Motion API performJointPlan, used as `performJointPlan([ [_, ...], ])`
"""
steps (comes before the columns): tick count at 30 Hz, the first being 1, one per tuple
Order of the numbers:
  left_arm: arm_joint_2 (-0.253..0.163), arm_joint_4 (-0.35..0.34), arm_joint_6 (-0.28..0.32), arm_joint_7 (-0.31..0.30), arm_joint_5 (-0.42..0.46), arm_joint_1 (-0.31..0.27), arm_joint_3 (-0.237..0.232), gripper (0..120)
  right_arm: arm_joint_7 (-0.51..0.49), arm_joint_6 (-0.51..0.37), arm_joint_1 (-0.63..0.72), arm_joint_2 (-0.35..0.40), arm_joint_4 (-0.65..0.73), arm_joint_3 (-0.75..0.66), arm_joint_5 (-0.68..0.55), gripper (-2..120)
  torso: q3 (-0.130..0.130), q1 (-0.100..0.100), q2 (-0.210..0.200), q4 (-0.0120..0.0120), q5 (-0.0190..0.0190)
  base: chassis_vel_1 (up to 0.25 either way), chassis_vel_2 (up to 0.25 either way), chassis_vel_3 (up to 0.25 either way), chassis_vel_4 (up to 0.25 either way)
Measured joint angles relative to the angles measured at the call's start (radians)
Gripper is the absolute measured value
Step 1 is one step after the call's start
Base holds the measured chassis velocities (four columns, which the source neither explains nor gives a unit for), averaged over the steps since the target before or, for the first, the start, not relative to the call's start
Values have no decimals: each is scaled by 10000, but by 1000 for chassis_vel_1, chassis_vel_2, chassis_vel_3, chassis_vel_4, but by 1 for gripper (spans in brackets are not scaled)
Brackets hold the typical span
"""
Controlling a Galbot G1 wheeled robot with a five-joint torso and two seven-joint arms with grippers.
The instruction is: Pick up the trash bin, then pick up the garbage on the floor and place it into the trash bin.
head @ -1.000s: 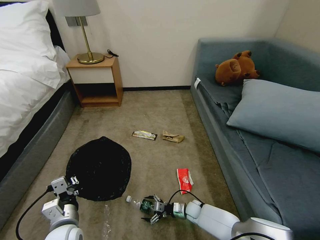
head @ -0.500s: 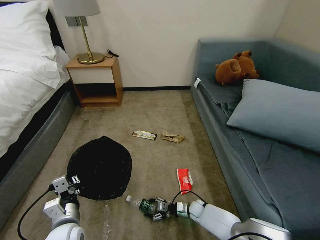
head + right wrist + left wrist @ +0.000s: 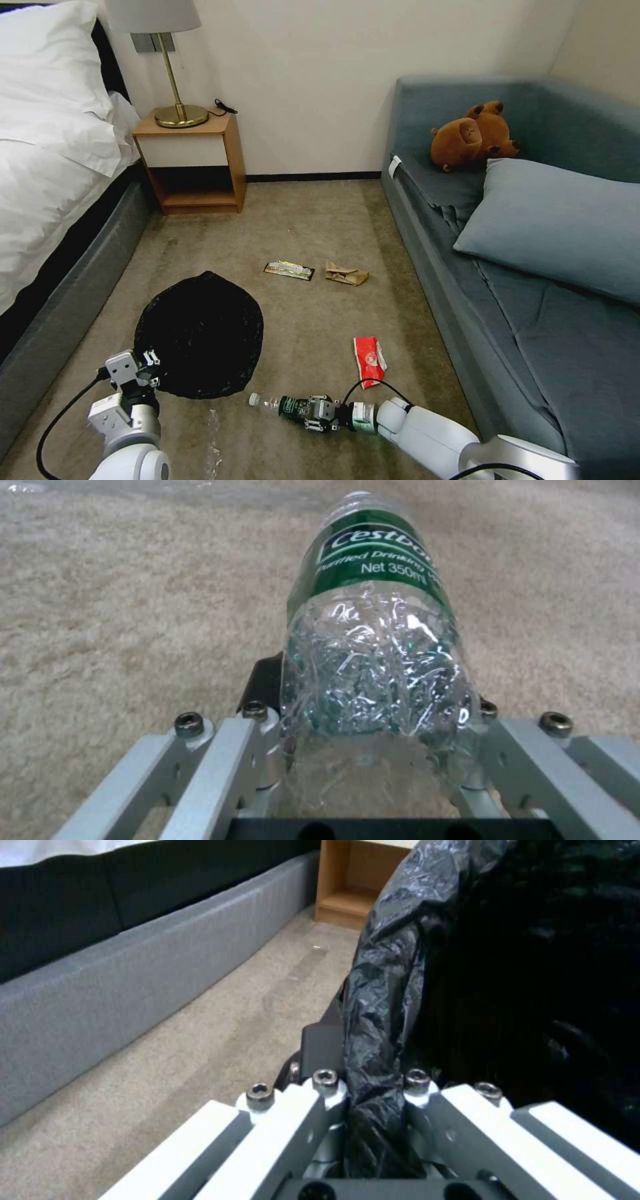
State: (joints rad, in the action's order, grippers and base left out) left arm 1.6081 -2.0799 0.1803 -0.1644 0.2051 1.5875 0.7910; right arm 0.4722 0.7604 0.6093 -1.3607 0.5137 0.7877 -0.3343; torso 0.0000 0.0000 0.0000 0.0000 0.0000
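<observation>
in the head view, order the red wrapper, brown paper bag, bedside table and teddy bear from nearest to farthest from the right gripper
From the right gripper, shut on the bottle:
1. Red wrapper, on the carpet close by on its right.
2. Brown paper bag, mid-floor.
3. Bedside table, by the bed.
4. Teddy bear, on the sofa.

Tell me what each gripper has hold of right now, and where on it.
The left gripper pinches the trash bin by its black-bagged rim. The right gripper clamps the crinkled base end of the clear plastic bottle, cap pointing away.
</observation>
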Motion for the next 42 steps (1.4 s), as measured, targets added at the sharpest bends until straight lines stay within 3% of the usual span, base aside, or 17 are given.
performJointPlan([
  [21, 0, 29, 35, -9, -16, -46, -121, 1, 46, 167, 377, 317, 599, -1371, 549, 32, 0, 0, 0, 1, 0, 0, 0, 0, 0],
  [27, 0, 29, 131, 35, 156, -279, -77, 1, -289, 165, 809, 523, 1289, -2417, 671, 32, -1, 0, 0, 2, -3, 0, 0, 0, 0],
  [31, 0, 60, 168, 17, 174, -553, -267, 1, -634, 38, 1698, 462, 2101, -4002, 1148, 32, 0, 0, 0, -1, -5, 0, 0, 0, 0],
  [42, -103, -242, 468, -223, 1001, -837, -51, 1, -1487, -319, 2460, 420, 3010, -5466, 1701, 32, 0, 0, 0, 0, -1, 0, 0, 0, 0],
])
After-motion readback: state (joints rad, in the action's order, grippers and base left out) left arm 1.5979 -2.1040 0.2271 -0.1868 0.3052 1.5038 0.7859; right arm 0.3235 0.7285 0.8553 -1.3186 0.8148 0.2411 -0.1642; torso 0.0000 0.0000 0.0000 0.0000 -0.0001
